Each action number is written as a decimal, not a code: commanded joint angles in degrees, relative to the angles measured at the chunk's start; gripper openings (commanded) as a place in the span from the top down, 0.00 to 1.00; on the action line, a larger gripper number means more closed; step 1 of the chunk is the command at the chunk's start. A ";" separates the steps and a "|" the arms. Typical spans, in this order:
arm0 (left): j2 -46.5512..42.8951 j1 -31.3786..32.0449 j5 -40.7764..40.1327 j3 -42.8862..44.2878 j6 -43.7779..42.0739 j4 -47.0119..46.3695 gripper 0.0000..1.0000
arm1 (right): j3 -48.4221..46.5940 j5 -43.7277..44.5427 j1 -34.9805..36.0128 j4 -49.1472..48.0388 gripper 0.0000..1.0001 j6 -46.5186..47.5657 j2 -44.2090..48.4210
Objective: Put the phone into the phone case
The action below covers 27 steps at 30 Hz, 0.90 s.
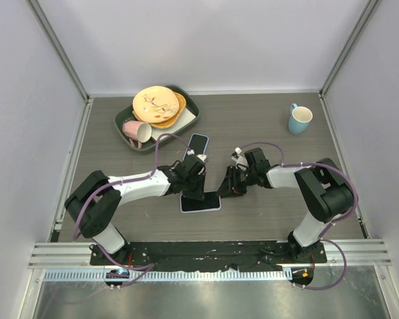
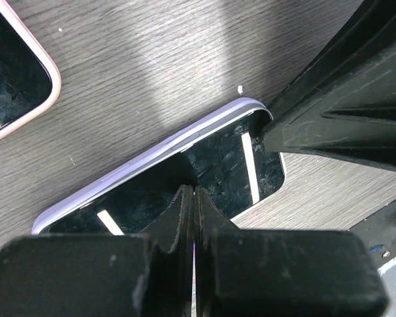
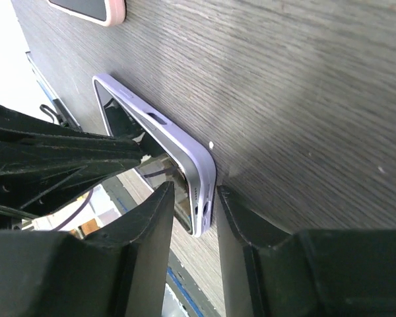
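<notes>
A phone with a black glossy screen (image 1: 201,202) lies in a lavender case on the table between my two grippers. In the left wrist view the screen (image 2: 224,165) sits inside the case's lavender rim (image 2: 152,153). My left gripper (image 2: 195,191) is shut, its tips down on the screen; it also shows from above (image 1: 195,188). My right gripper (image 3: 193,195) is open, its fingers on either side of the phone's silver bottom edge (image 3: 199,198) and the case corner (image 3: 185,146); it shows from above too (image 1: 224,188).
A second dark, pink-rimmed phone or case (image 1: 197,143) lies just behind, also seen in the left wrist view (image 2: 13,79) and the right wrist view (image 3: 86,8). A dark green tray (image 1: 189,106) holds plates (image 1: 156,104) and a pink mug (image 1: 136,130). A blue mug (image 1: 299,119) stands at the back right.
</notes>
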State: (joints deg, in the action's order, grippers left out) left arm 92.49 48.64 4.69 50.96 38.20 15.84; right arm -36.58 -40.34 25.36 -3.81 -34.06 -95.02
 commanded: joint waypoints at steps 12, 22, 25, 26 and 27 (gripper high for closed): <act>4.10 0.05 -4.16 2.21 -3.74 7.19 1.00 | -8.42 20.11 0.30 19.00 0.78 8.75 -13.34; 5.69 -0.04 -4.16 4.76 -4.09 7.89 1.00 | -11.76 26.89 3.11 21.48 0.91 8.75 -19.84; 5.95 0.05 -4.25 5.29 -4.27 8.33 1.00 | -12.90 28.64 3.99 22.27 0.92 8.66 -21.34; 6.04 -0.04 -4.16 5.55 -4.36 8.42 1.00 | -13.34 29.08 4.43 22.88 0.93 8.66 -21.69; 6.04 -0.04 -4.16 5.55 -4.44 8.60 1.00 | -13.87 29.52 4.69 22.97 0.93 8.66 -21.96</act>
State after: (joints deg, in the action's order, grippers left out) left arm 96.44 48.64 3.36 56.31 35.46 20.03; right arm -52.97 -39.24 26.39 20.05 -30.06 -107.26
